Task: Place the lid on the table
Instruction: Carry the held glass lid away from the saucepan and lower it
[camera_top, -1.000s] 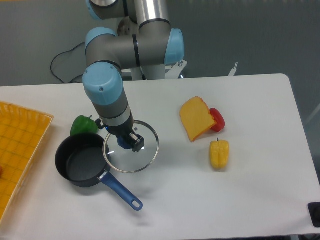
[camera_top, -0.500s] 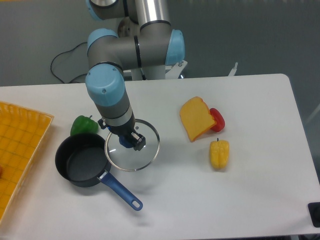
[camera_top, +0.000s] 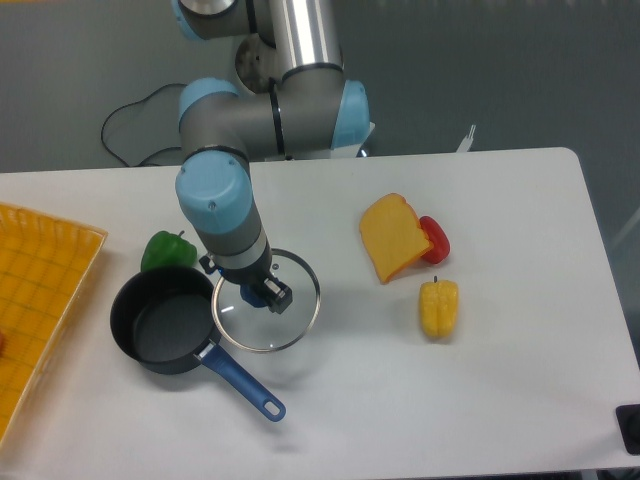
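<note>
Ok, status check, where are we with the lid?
Tool shut on the lid by its knob. Lid beside the pan, over bare table; contact unclear. Nothing in the way.

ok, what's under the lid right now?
Through the glass lid, only white table shows, plus the pan edge at its left. The knob is covered by the gripper, so the fingers' grip isn't visible.

Even, bright overhead light fills the scene; the white table (camera_top: 400, 400) shows only soft, faint shadows. Focus is slightly soft throughout, and the table's right edge bows a little.
</note>
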